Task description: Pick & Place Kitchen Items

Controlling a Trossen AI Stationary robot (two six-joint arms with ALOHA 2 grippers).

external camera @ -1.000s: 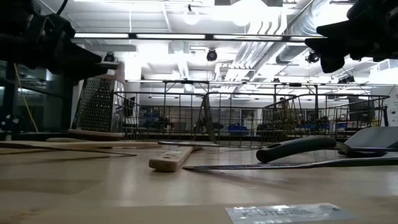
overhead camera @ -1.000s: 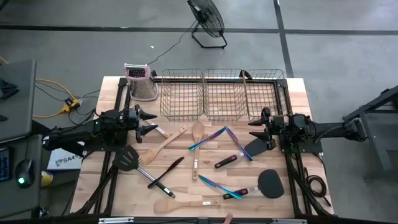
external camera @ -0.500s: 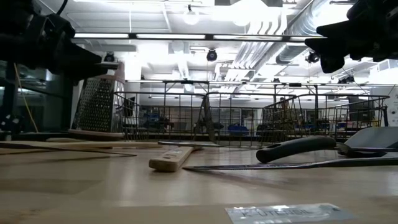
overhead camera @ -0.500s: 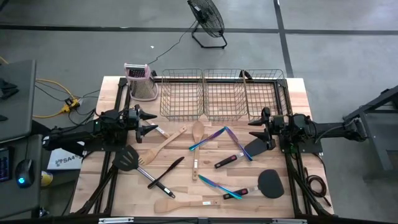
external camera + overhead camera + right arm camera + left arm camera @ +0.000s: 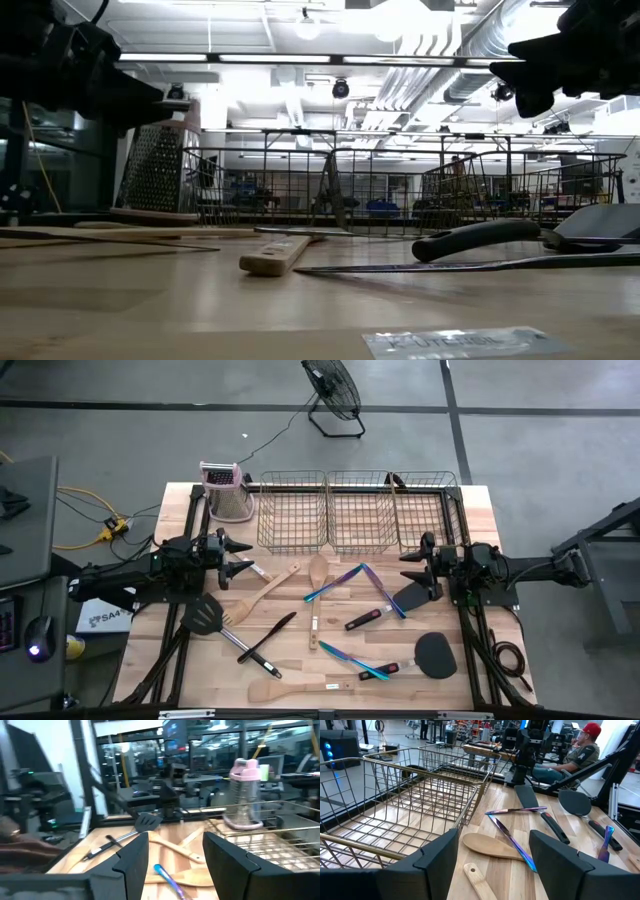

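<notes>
Utensils lie flat and scattered on the wooden table (image 5: 470,510): light wooden spoons (image 5: 318,572) and spatulas (image 5: 262,596), black spatulas (image 5: 205,614) with black-red handles (image 5: 362,619), and iridescent blue-purple cutlery (image 5: 335,582). My left gripper (image 5: 244,557) hovers open and empty at the table's left, above the table. My right gripper (image 5: 405,567) hovers open and empty at the right, beside a black spatula head (image 5: 412,597). The left wrist view shows a wooden spoon (image 5: 490,846) and iridescent cutlery (image 5: 515,810) ahead of the fingers.
Three wire mesh baskets (image 5: 352,512) stand in a row along the far edge. A metal box grater with a pink top (image 5: 226,492) stands at the far left. A person sits beyond the table in the left wrist view (image 5: 582,752).
</notes>
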